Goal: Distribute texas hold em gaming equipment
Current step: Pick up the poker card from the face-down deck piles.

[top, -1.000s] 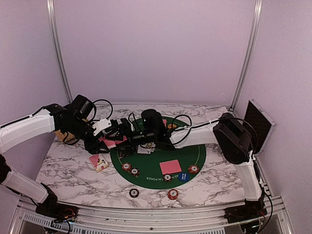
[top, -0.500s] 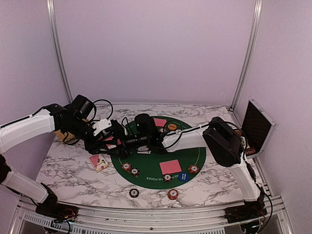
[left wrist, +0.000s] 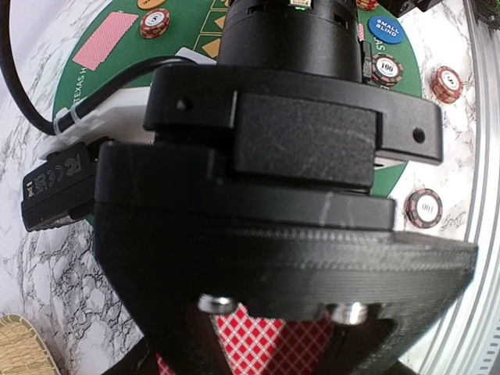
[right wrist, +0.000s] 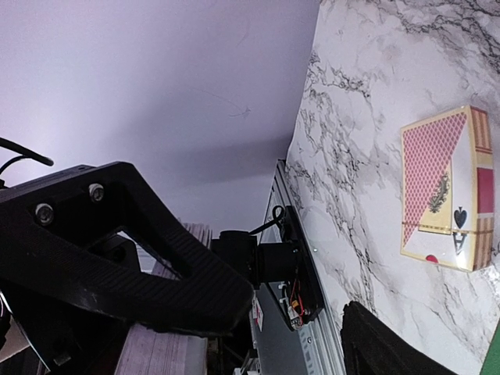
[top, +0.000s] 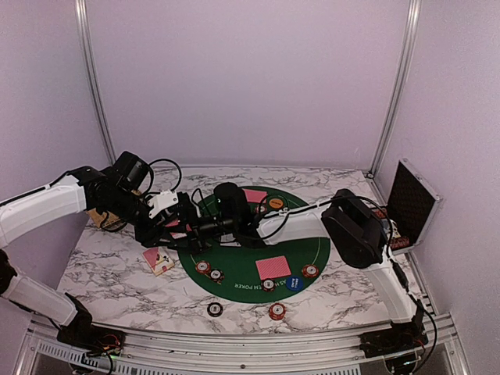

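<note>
Black and standing open, the case [top: 412, 199] sits at the tabletop's [top: 117, 277] right edge; I can't make out its contents. My left end effector [top: 180, 226] is clamped on the diamond-patterned, red-backed cards [left wrist: 266, 344] over the round green felt mat's [top: 312, 246] left rim. The right end effector [top: 197, 229] is just beside it, fingers spread wide. Round chips [top: 202, 266] and a blue button [top: 293, 283] lie flat on the felt.

- A marble-patterned table [top: 117, 273] is carrying a round green felt mat [top: 312, 248].
- A black hinged case [top: 412, 205] is standing open at the table's right edge.
- A tan woven basket [left wrist: 23, 348] is peeking in at the left.
- A card box [right wrist: 445, 187] is lying flat on the marble.
</note>
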Motion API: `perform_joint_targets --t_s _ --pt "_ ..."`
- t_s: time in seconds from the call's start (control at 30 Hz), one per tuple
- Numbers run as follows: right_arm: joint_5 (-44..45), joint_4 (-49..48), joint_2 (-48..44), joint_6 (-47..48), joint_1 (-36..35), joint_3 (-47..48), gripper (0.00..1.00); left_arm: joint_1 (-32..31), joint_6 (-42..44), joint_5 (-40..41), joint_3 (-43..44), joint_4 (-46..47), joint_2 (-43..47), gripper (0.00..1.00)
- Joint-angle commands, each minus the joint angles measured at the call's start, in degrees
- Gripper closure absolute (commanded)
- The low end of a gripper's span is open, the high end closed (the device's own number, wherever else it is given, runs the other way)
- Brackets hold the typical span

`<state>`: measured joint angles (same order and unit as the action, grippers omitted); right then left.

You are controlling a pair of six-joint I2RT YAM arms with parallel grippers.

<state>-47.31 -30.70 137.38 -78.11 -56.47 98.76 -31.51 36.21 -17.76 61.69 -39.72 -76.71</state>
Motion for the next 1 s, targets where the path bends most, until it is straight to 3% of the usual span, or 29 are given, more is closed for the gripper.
perform_joint_targets --t_s 0.0,0.4,0.73,0.97 --pt "0.5 1.2 -0.2 0.2 0.5 -0.2 0.19 -0.2 0.9 -0.9 -1.0 0.3 2.3 0.98" --pt "4.7 7.4 -4.8 4.8 2.7 -4.4 0.28 -0.3 0.7 -1.4 -1.3 0.3 2.8 0.98" --pt "6.2 10.6 -8.0 8.3 4.0 -6.3 0.43 -0.3 0.6 -1.3 -1.3 0.3 2.7 0.98" --pt "6.1 10.4 -10.8 9.2 4.6 -7.8 0.61 -0.3 0.6 -1.0 -1.3 0.3 2.3 0.98"
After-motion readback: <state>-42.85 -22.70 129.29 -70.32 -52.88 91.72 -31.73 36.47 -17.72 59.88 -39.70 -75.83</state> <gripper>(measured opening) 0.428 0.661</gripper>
